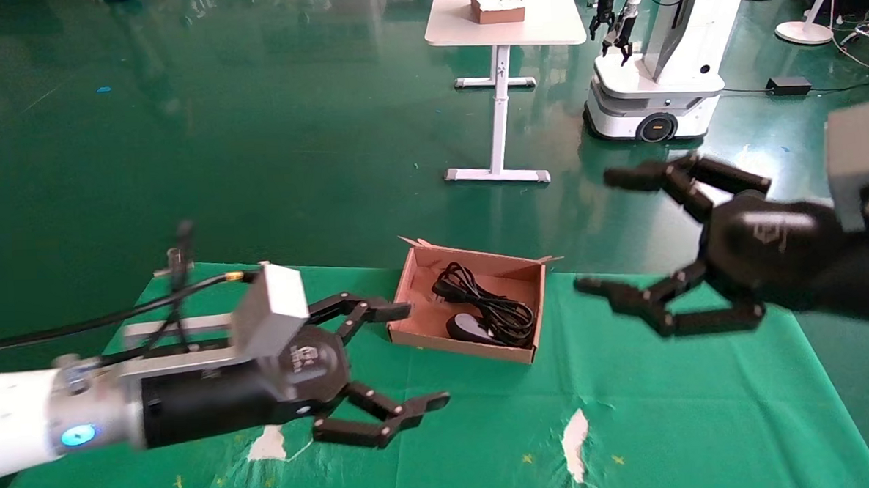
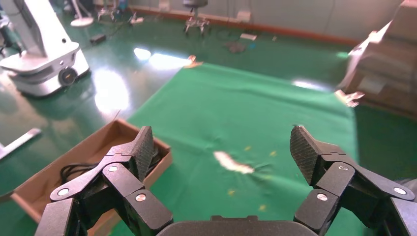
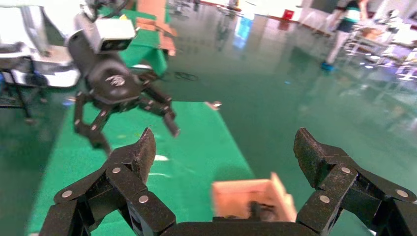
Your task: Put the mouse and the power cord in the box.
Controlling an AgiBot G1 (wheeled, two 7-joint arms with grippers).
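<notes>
The brown cardboard box (image 1: 421,308) stands on the green cloth at the table's far middle. In it lie the coiled black power cord (image 1: 490,299) and, toward the front wall, the grey and black mouse (image 1: 467,326). My left gripper (image 1: 426,354) hovers open just left of the box, with nothing between its fingers. Above and to the right of the box, my right gripper (image 1: 595,231) is open and empty too. The left wrist view shows the left gripper (image 2: 221,147) over bare cloth, with the box (image 2: 44,183) beside one finger. In the right wrist view the box (image 3: 241,195) sits below the open right gripper (image 3: 224,147).
The green cloth has white torn patches (image 1: 575,432) near the front. A small metal clip sits at the table's far left corner. Beyond the table are a white desk (image 1: 542,26) with a small box and another robot (image 1: 655,88).
</notes>
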